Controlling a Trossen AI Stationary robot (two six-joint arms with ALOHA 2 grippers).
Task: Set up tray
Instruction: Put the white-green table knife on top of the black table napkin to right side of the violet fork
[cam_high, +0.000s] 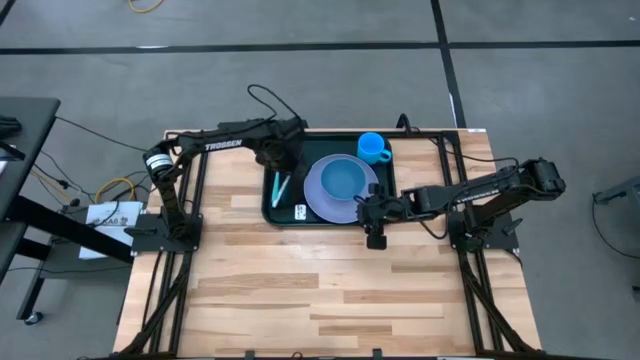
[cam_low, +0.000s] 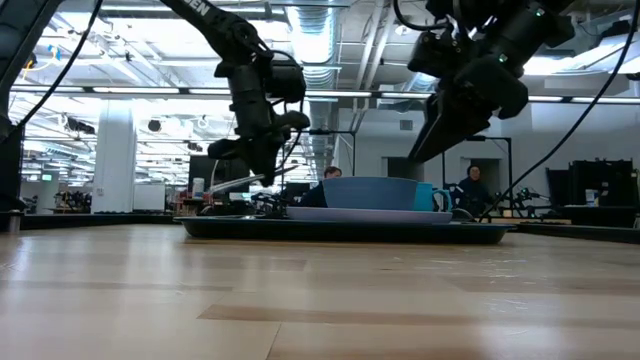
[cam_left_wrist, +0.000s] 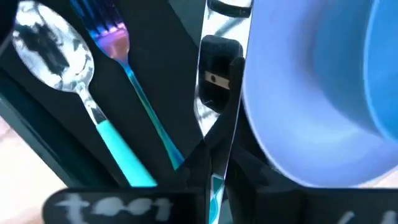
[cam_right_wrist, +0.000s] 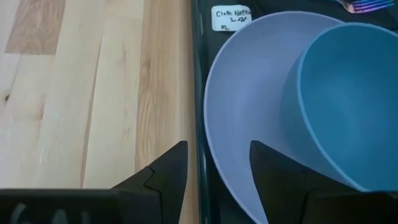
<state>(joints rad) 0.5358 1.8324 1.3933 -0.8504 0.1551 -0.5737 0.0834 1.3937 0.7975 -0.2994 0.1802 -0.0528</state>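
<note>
left wrist view – left gripper (cam_left_wrist: 214, 180) pinches a knife (cam_left_wrist: 219, 93) over the tray (cam_high: 283, 215).

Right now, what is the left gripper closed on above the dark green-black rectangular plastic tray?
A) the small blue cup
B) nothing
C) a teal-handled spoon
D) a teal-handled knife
D: in the left wrist view the left gripper pinches the teal-handled knife beside the lavender plate, while the teal-handled spoon and fork lie free on the black napkin in the tray.
</note>
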